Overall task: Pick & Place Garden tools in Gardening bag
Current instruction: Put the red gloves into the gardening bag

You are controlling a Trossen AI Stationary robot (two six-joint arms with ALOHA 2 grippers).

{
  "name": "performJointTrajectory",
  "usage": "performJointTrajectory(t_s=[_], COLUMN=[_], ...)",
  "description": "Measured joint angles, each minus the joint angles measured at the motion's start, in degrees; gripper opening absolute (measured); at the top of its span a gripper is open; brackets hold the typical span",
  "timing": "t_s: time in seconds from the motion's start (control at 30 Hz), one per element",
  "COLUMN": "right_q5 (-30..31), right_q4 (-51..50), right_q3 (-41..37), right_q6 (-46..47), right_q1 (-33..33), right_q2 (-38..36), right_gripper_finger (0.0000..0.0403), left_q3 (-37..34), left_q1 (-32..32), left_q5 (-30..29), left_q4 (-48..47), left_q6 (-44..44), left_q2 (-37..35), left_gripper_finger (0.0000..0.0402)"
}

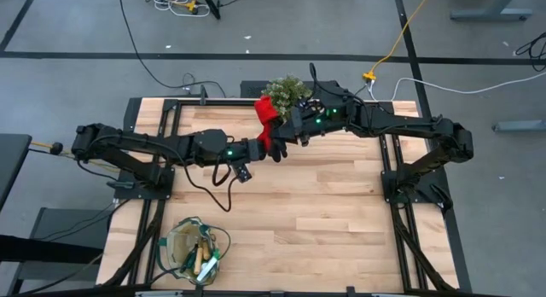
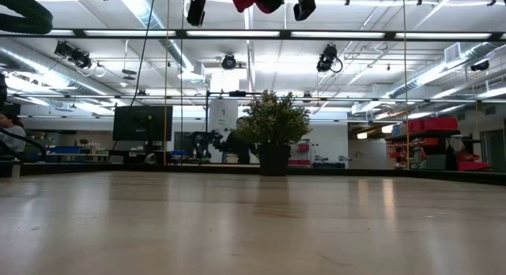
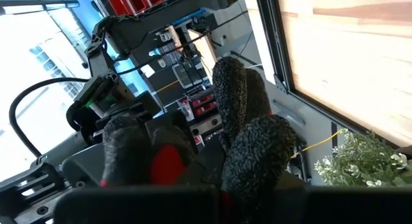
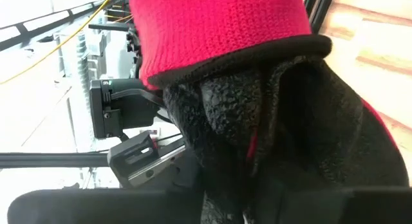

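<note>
Glove up high between two arms, bag down at the near edge

The glove (image 1: 268, 118) hangs above the table (image 1: 341, 203), between the left gripper (image 1: 275, 148) and right gripper (image 1: 294, 126). The plant (image 1: 288, 90) stands just behind it. The bag (image 1: 196, 246) sits near the front left, with tools inside.

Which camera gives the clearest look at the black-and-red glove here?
The right wrist view: the glove fills it, red cuff and black palm plain. The high view shows it small, between the two end effectors near the plant. The left wrist view shows its black fingers and a bit of red; the low view, a red scrap.
</note>
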Motion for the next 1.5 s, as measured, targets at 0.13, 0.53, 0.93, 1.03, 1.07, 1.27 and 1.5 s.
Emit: performJointTrajectory(t_s=[0.13,0.53,0.93,1.03,1.07,1.27,1.5], right_q5=[-0.47,-0.47,-0.14,0.96,1.40,1.65,1.66], right_q4=[0.21,-1.08,-5.97,-4.86,-4.79,-4.35,-4.68], right_q3=[0.00,0.00,0.00,0.00,0.00,0.04,0.04], right_q6=[-0.01,-0.04,-2.62,-4.41,-5.31,-9.35,-17.83], right_q1=[0.00,-0.11,-1.40,-1.94,-2.04,-2.67,-2.67], right_q2=[0.00,-0.90,-3.82,-5.11,-5.54,-6.64,-6.72], right_gripper_finger=[0.0134,0.0217,0.0221,0.0221,0.0221,0.0221,0.0221], left_q3=[0.00,0.00,-0.02,-0.02,-0.02,-0.02,-0.02], left_q1=[-0.04,-0.43,-0.41,-0.51,-0.68,-2.59,-5.29], left_q5=[-0.54,-4.59,-6.93,-6.91,-6.93,-6.85,-8.04], left_q4=[-0.17,-0.45,-1.67,-1.58,-1.45,-1.42,-1.50], left_q6=[-0.19,-0.29,-7.69,-10.29,-11.16,-17.52,-25.35], left_q2=[0.00,0.00,0.00,0.00,0.00,0.00,0.00], left_gripper_finger=[0.0013,0.0013,0.0014,0.0013,0.0012,0.0014,0.0012])
